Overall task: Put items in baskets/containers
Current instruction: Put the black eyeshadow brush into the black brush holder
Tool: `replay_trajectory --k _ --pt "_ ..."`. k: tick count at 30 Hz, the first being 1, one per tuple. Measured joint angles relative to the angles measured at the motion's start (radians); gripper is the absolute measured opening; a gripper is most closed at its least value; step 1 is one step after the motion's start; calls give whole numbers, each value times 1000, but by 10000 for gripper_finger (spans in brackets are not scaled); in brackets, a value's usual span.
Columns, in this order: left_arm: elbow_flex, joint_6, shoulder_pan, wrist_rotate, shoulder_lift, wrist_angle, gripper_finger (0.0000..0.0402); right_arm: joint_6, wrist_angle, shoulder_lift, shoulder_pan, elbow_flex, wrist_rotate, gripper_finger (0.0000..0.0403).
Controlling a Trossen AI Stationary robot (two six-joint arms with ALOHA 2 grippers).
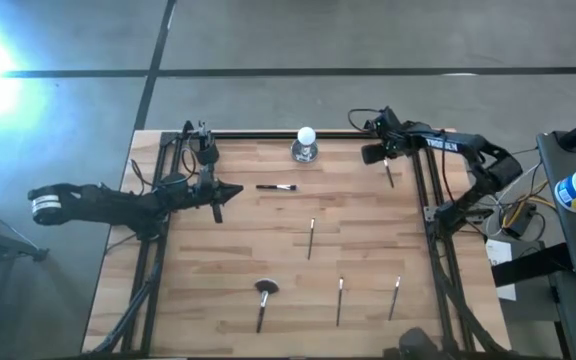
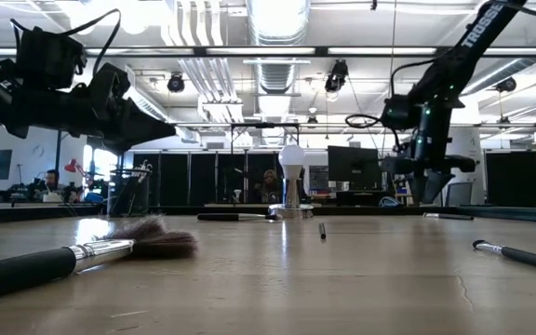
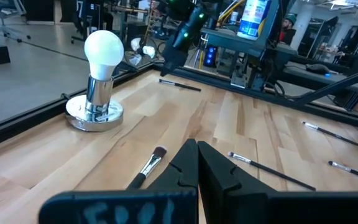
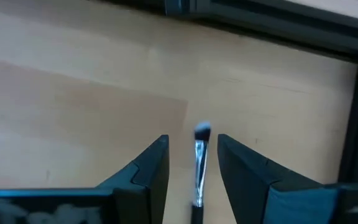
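Landmark: white ball on a silvery base [image 1: 306,143], standing at the table's [image 1: 218,300] far edge.
Right gripper [image 4: 191,163]: off to the ball's right, near the far right corner; its two fingers stand apart, a thin brush [image 4: 199,167] lying on the wood in the gap between them. Whether the pads touch it cannot be made out; its handle end is cut off.
Left gripper [image 3: 197,160]: to the ball's left and nearer the front, above the wood; fingers pressed together, nothing between them.
Brush by the ball [image 1: 277,187]: lies crosswise just in front of the ball, ahead of the left fingertips.
Middle brush [image 1: 311,238]: in front of the ball, lengthwise, well apart from it.
Fluffy brush [image 1: 264,300]: farthest from the ball, near the front edge, wide round head towards the ball; its handle runs out of the low view.
Two more thin brushes [image 1: 340,298] [image 1: 395,296]: front right, side by side but apart.
Cup: a black cup stands at the table's far left corner, behind the left gripper.
Background: bright room, people too small to tell.
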Motion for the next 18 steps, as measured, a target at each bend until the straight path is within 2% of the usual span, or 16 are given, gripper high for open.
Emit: replay_trajectory --k 4,11,18 --pt "0 0 0 0 0 1 0 18 -33 64 -1 46 5 132" --pt "0 -2 0 0 0 -1 0 42 -187 207 -3 182 5 123" --pt "0 -3 0 0 0 -5 0 75 -253 279 -3 252 10 102"
